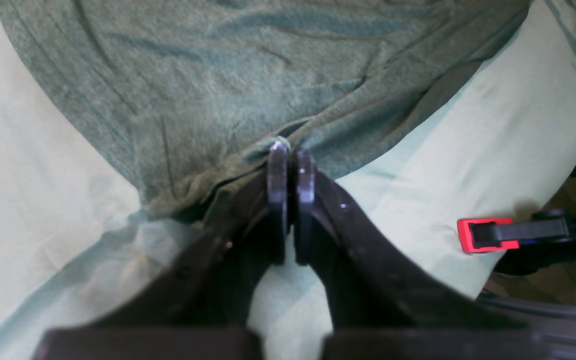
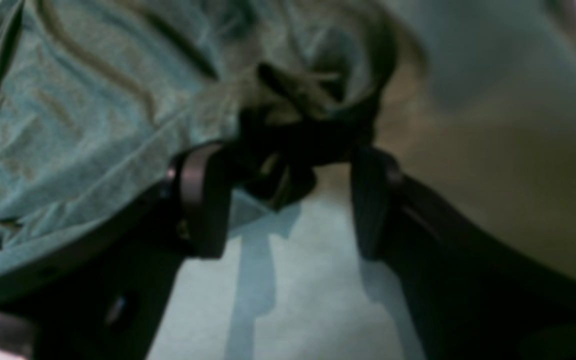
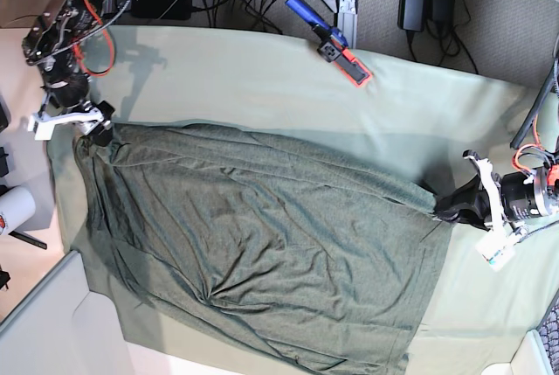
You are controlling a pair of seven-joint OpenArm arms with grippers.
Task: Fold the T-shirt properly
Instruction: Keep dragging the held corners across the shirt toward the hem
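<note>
While the left tool (image 1: 291, 150) pinches the soft, wrinkly T-shirt (image 3: 262, 244) hem tight, the right tool (image 2: 288, 195) gapes wide around a bunched corner.

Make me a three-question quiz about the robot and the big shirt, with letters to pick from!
1. Where is the clamp in the base view?
A. by the table cloth's far edge
B. on the shirt
C. in a gripper

2. What colour is the T-shirt?
A. red
B. dark grey-green
C. white

3. What is the left gripper doing?
A. wide open
B. pinching the shirt
C. holding the clamp

Answers: 1 A, it lies beyond the shirt. 2 B, darker than the mint cloth. 3 B, its jaws meet on fabric.
</note>
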